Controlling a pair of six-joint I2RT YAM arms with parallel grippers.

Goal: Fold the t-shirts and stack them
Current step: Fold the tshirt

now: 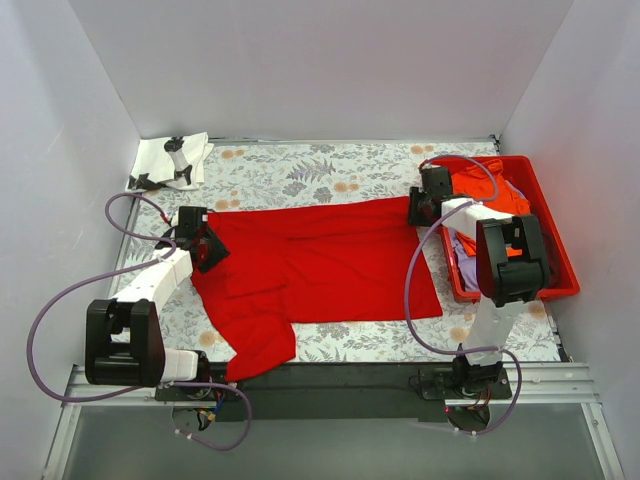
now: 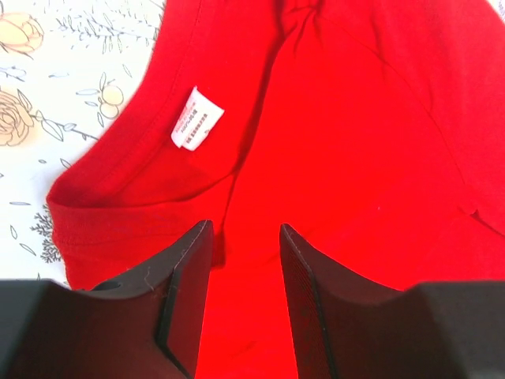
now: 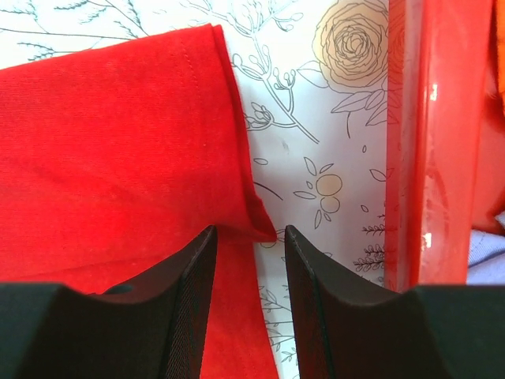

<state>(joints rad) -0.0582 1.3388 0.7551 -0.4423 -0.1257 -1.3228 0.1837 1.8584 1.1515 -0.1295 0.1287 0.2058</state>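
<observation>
Down at the near edge, both arms reach forward off their bases, elbows raised and wrists dropped low to the floral table (image 1: 330, 172). The left gripper (image 2: 246, 229) sits at the left end of the red t-shirt (image 1: 320, 265), right by the collar. Its fingers are parted with red cloth showing in the gap, and the white neck label (image 2: 196, 118) is just ahead. Over on the other side, the right gripper (image 3: 249, 233) hangs at the shirt's far right corner, jaws also apart, with the hem edge lying just in front of them. The shirt itself lies spread wide across the middle, one sleeve trailing toward the near edge. Just beside that right claw stands the red tray (image 3: 442, 158), holding an orange shirt (image 1: 490, 190) and a lavender one (image 1: 462, 245). In the far left corner there's a white printed shirt (image 1: 165, 160).
</observation>
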